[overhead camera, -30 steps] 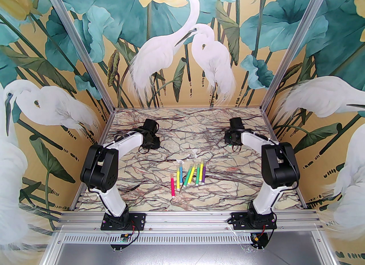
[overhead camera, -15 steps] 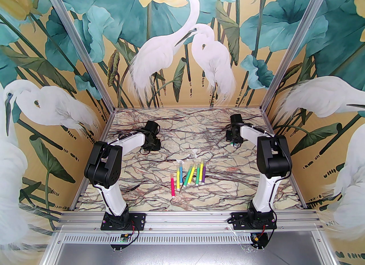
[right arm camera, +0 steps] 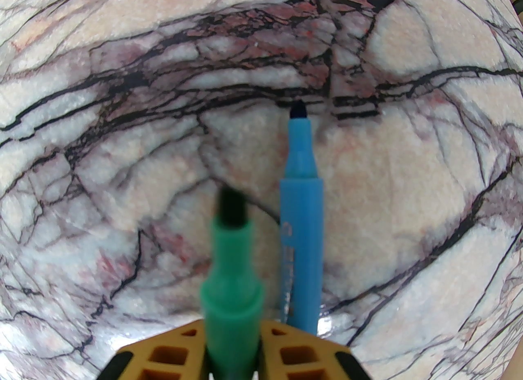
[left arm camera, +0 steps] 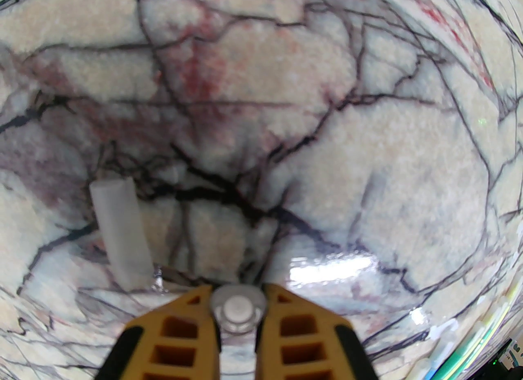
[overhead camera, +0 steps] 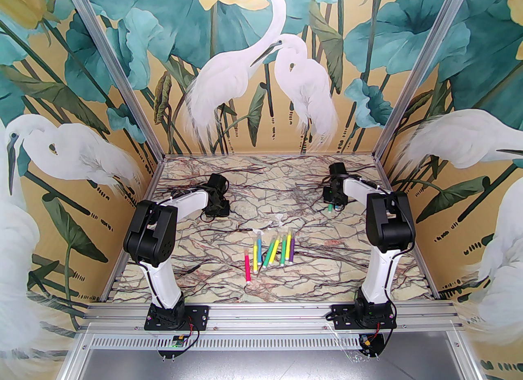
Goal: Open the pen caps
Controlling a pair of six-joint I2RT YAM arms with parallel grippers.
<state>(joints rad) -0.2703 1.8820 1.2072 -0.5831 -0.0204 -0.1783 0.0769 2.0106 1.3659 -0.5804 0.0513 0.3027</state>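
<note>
**Top view.** Both arms reach forward from their bases, elbows high, wrists dipped low over the marble-patterned table [overhead camera: 245,178]. The left gripper [overhead camera: 215,208] sits near 10 o'clock of the tabletop. The right gripper [overhead camera: 332,203] sits near 2 o'clock, well apart from it. A row of coloured felt-tip pens [overhead camera: 271,251] lies just toward 6 o'clock of centre, pale ends pointing to 12. I take these for capped, but they are too small to be sure.

**Left wrist view.** The left gripper [left arm camera: 237,288] has its yellow fingers nipped tight on a small clear translucent plastic pen cap [left arm camera: 238,309], seen end-on, low over the marble. A second clear cap [left arm camera: 118,231] lies loose on the table at 10 o'clock from the fingertips, not touching them.

**Right wrist view.** The right gripper [right arm camera: 231,323] has its fingers close against both sides of a green felt-tip pen [right arm camera: 231,264], whose bare dark tip points to 12. I read that as a grip. A blue felt-tip pen [right arm camera: 300,215], also uncapped, lies flat on the table just beside it at 3 o'clock.

**Step, as I judge it.** One pen is pulled apart and each half hangs over its drop spot. Next I lower and let go, cap by the spare cap and green pen alongside the blue. Then I bring both wrists to the row for the next pen.
</note>
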